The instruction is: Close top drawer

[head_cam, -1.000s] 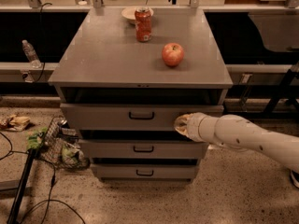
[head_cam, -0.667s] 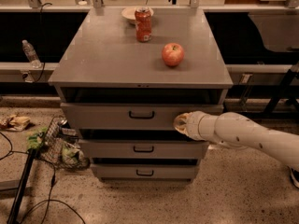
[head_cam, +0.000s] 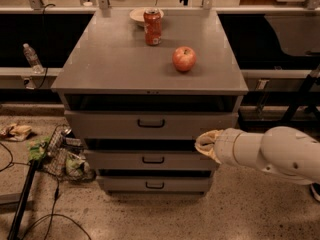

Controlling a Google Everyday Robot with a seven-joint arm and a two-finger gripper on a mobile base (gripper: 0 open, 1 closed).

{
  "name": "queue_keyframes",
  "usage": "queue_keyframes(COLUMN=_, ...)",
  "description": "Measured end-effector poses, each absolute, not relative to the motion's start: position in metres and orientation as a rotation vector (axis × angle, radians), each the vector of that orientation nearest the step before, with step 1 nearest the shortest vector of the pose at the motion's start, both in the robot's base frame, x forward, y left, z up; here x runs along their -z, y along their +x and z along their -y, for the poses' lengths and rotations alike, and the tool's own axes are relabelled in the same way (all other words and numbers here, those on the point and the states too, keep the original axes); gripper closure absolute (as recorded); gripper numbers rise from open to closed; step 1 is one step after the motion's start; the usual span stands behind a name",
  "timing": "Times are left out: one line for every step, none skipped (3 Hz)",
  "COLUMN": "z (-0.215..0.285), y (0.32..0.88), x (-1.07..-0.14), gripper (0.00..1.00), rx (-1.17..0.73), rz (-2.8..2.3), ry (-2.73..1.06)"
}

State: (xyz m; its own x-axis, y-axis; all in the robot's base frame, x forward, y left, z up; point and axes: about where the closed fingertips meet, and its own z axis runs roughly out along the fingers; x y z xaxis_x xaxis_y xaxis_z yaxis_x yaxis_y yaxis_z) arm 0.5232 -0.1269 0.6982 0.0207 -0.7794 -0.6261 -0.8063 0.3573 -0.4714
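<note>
The top drawer is a wide grey metal drawer with a flat front and a small dark bail handle at its centre. It stands pulled out from the grey cabinet, with a dark gap above its front. My gripper, on a white arm coming in from the right, sits at the lower right corner of the drawer front, close to or touching it.
A red can, an apple and a small white bowl sit on the cabinet top. Two shorter drawers lie below. A water bottle stands on a ledge at the left, and cables and clutter lie on the left floor.
The gripper and arm have shifted slightly up and right along the drawer front. The drawer looks unchanged.
</note>
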Motion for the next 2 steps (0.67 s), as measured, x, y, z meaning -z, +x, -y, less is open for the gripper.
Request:
queue_keyframes(z=0.116, y=0.493, x=-0.738, gripper=1.00, rx=-0.190, rz=-1.739, ry=-1.279)
queue_keyframes(z=0.123, y=0.478, x=-0.759, gripper=0.85, rx=-0.246, rz=-1.753, ry=-1.148)
